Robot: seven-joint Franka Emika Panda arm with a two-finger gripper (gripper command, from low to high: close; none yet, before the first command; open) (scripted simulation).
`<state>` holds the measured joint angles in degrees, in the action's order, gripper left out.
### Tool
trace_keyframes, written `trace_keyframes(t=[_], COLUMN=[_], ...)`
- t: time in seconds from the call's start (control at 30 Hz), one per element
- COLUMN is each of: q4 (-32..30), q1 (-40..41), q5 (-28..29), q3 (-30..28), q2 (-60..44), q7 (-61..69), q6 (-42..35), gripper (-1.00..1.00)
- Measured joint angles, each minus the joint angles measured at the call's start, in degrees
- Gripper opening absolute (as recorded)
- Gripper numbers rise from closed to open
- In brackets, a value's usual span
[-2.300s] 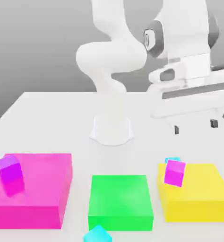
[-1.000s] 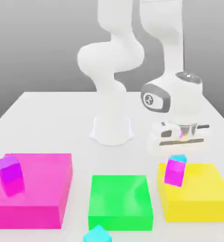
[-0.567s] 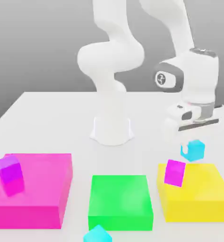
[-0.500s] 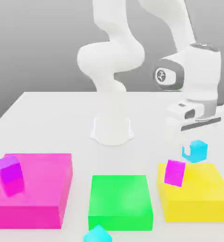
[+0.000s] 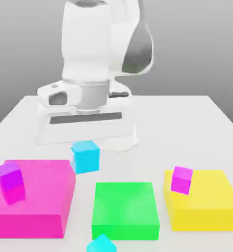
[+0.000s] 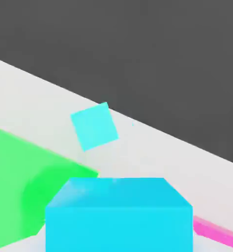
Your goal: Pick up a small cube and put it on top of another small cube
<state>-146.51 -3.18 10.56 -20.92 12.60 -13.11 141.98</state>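
Observation:
A small cyan cube (image 5: 85, 157) hangs just under my hand, with my gripper (image 5: 84, 145) shut on it. It is beside the far right corner of the big pink block (image 5: 44, 197). The hand view has the held cyan cube (image 6: 118, 216) close up. The small purple-magenta cube (image 5: 10, 177) with a violet top rests on the pink block, at the exterior view's left. It sits lower than the held cube and off to its left.
A pinker magenta cube (image 5: 181, 180) sits on the yellow block (image 5: 207, 202) at the exterior view's right. A green block (image 5: 125, 209) lies between the big blocks. A second cyan cube (image 5: 101, 244) (image 6: 94, 126) lies on the table beside the green block (image 6: 20, 187).
The arm has swung from the exterior view's right to its left. It carried the cyan cube from above the yellow block to beside the pink block. The other cubes have not moved.

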Motion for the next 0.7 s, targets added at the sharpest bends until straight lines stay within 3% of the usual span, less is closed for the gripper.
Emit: trace_keyframes(t=[0.13,0.23,0.63,0.67,0.7], q4=[2.8,2.3,0.1,-0.2,-0.2], q1=[5.6,8.2,7.4,7.4,7.5], q5=[0.1,-3.1,-10.9,-11.1,-11.1], q3=[-7.6,-12.0,-13.7,-13.9,-13.9], q2=[-1.1,-2.8,-11.6,-12.4,-12.4], q7=[10.5,14.2,19.9,20.1,20.1], q6=[-3.9,-5.8,3.2,4.3,4.3], gripper=[-1.0,-1.0,-1.0,1.0,1.0])
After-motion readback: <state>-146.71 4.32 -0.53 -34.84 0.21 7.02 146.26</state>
